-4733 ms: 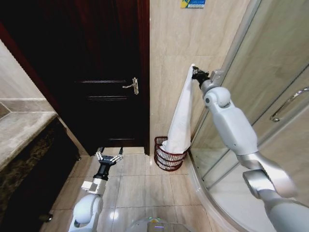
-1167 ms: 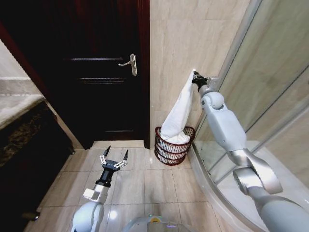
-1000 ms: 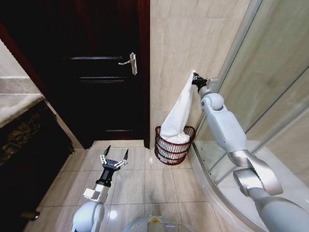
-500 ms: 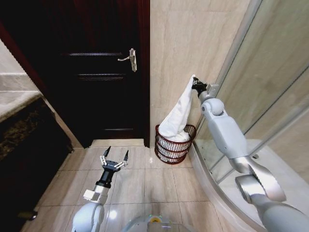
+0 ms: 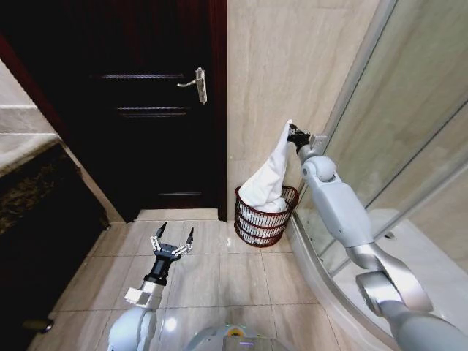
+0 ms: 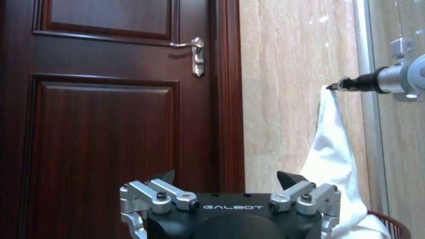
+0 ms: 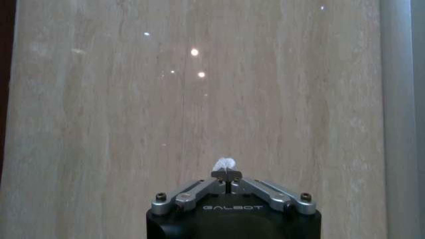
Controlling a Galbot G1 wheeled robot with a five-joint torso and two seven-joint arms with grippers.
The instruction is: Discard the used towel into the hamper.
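The right claw (image 5: 292, 135), pinched shut on one corner of the white towel (image 5: 269, 179), dangles it so its tail apparently feeds into the hamper (image 5: 263, 218), while the left claw (image 5: 172, 241) waits open above the floor.

The towel (image 5: 269, 179) hides the hamper's (image 5: 257, 223) inside. In the left wrist view, the frame edge cuts the hamper (image 6: 397, 226) to a rim sliver.

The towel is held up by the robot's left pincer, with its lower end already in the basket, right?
Not the left. The head view shows the right pincer pinching the towel by its top corner, its lower end already in the basket. The left pincer hangs open over the floor.
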